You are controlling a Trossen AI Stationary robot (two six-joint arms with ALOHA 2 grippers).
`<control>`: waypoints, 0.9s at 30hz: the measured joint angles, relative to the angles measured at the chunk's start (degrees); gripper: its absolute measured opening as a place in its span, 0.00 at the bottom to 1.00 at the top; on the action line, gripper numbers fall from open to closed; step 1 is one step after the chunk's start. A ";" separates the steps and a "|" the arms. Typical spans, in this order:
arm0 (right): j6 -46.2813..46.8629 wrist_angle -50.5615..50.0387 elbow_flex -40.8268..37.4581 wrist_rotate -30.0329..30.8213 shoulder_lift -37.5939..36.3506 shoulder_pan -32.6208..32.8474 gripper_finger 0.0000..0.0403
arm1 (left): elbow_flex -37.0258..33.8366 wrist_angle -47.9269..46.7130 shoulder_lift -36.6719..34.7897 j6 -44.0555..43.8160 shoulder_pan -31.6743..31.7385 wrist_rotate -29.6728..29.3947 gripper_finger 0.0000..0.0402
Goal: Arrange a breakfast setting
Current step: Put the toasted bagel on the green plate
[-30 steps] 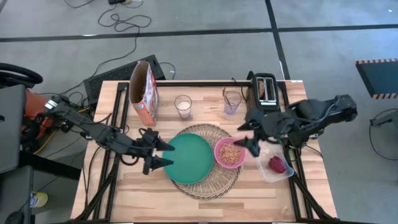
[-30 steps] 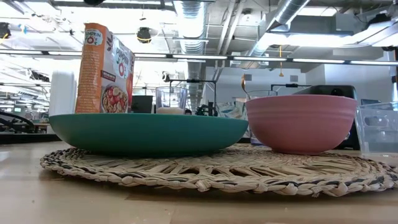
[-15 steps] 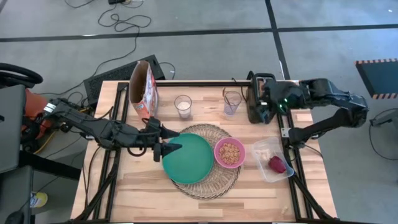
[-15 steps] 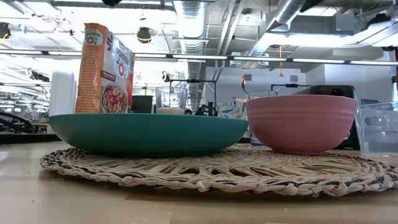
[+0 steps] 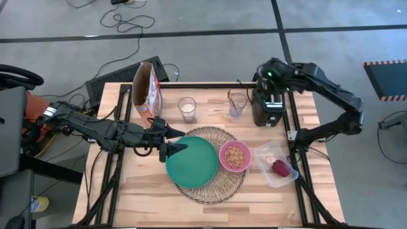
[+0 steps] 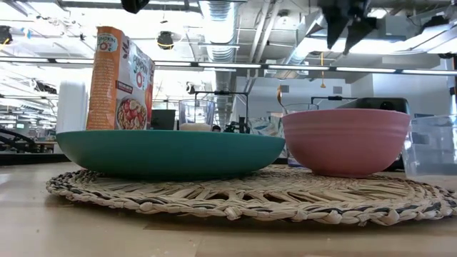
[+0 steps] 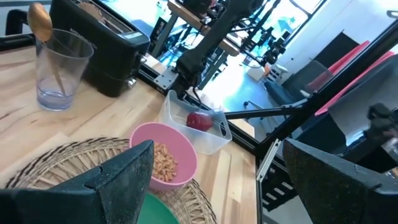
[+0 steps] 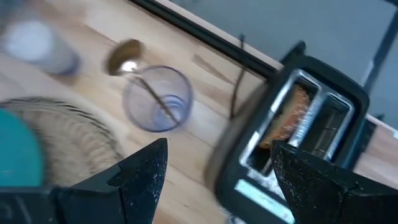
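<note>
A teal plate [image 5: 193, 162] and a smaller pink bowl [image 5: 234, 156] holding cereal rest on a round woven mat [image 5: 213, 191]. The orange-white cereal box [image 5: 146, 94] stands at the far left. Near the far edge stand a glass of milk [image 5: 187, 108] and a glass [image 5: 237, 104] holding the gold spoon [image 8: 124, 59]. The bagel [image 8: 287, 118] sticks up in a slot of the black toaster [image 5: 267, 111]. A red fruit [image 5: 282, 167] lies in a clear tub [image 5: 275, 159]. My left gripper [image 5: 178, 141] is open and empty over the plate's left rim. My right gripper [image 8: 217, 180] is open and empty above the toaster.
Bare wood lies at the table's near edge and near left. The toaster's cord runs off the far edge. In the low view my right gripper [image 6: 348, 21] hangs high above the bowl [image 6: 345, 140] and the toaster behind it.
My right gripper has left the pink bowl, sunk a little and swung toward the table's far edge, and now hangs over the toaster. My left gripper has shifted a little toward the far edge along the plate's left rim. Plate, bowl and mat have stayed put.
</note>
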 joint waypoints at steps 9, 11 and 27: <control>-5.15 -2.73 0.00 -2.37 5.81 -11.24 0.77 | 0.00 -0.55 0.00 -0.05 0.00 0.02 0.84; -6.45 -2.73 0.00 -3.56 6.80 -13.72 0.77 | 0.00 -0.70 0.00 -0.07 0.02 0.02 0.84; -10.73 -2.92 0.00 -9.55 13.12 -23.79 0.71 | -0.04 -1.28 0.00 -0.37 0.02 -0.47 0.84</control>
